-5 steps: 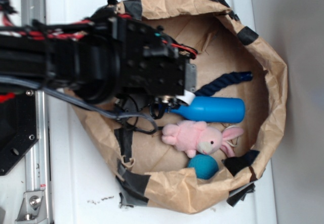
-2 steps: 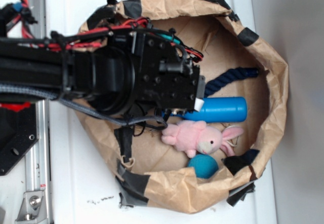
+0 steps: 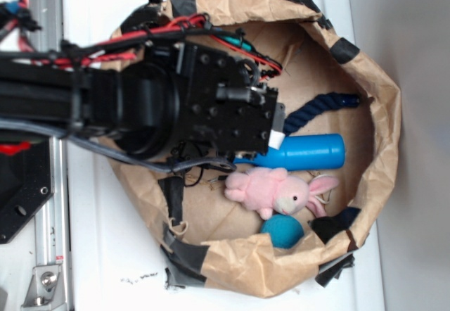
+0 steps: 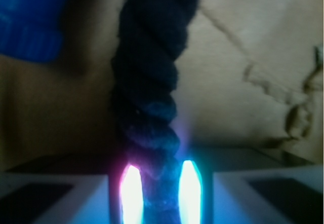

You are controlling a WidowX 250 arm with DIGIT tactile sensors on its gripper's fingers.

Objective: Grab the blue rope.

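Note:
The blue rope (image 3: pixel 325 107) is a dark navy twisted cord lying curved on the floor of the brown paper bag (image 3: pixel 383 107), above the blue bottle. Its near part disappears under my black arm. In the wrist view the blue rope (image 4: pixel 149 82) runs straight down the middle and sits between my two glowing pads (image 4: pixel 131 191), which press on both of its sides. My gripper (image 4: pixel 157 186) is shut on the rope. In the exterior view the gripper (image 3: pixel 278 136) is mostly hidden beneath the wrist.
A bright blue plastic bottle (image 3: pixel 304 153) lies just below the rope, and its end shows in the wrist view (image 4: pixel 30 21). A pink plush bunny (image 3: pixel 275 191) and a teal ball (image 3: pixel 283 231) lie nearer the bag's lower wall. Crumpled bag walls with black tape ring everything.
My arm has moved right, deeper into the bag, and now covers more of the rope. The rope's far end and the bottle have shifted slightly right.

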